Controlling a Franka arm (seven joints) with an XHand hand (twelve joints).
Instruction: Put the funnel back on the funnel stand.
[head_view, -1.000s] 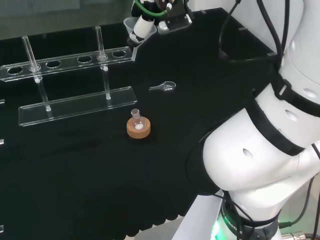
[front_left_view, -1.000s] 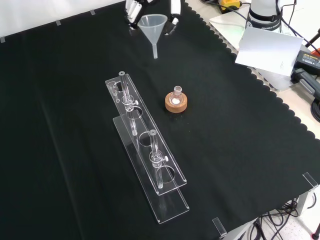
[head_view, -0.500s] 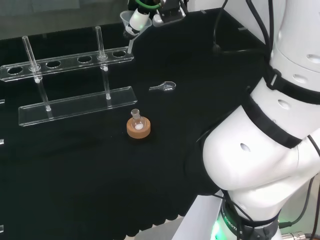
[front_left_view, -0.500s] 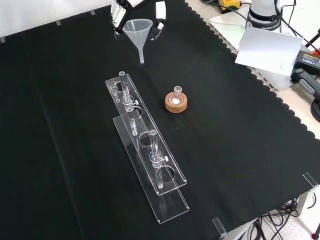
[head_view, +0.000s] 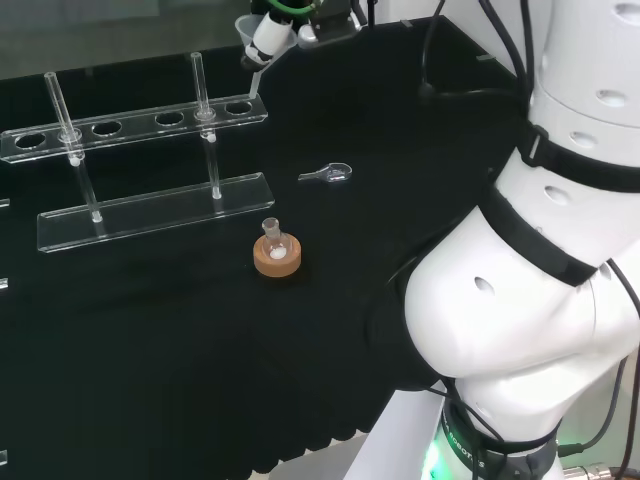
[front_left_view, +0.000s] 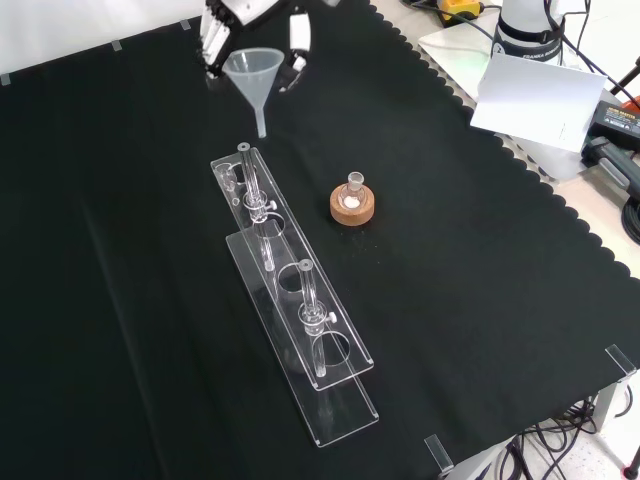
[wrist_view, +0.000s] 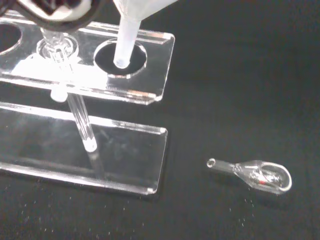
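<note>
The clear plastic funnel (front_left_view: 251, 72) hangs upright above the cloth, its stem pointing down just beyond the far end of the clear acrylic funnel stand (front_left_view: 291, 300). The hand (front_left_view: 298, 40) is shut on the funnel, with fingers either side of its cone. In the head view the hand (head_view: 268, 30) holds the funnel (head_view: 246, 28) over the right end of the stand (head_view: 130, 130). In the wrist view the funnel stem (wrist_view: 125, 40) hangs right over the end hole of the stand's top plate (wrist_view: 152, 67), its tip still above it.
A small round flask on a cork ring (front_left_view: 352, 203) stands right of the stand in the front view. A small glass scoop (head_view: 328, 175) lies on the cloth. Two upright rods (head_view: 200, 85) rise from the stand. The arm's white links (head_view: 560, 250) fill the head view's right.
The hand has carried the funnel leftwards in the front view, closer to the stand's end hole. The flask, scoop and stand have not moved.
</note>
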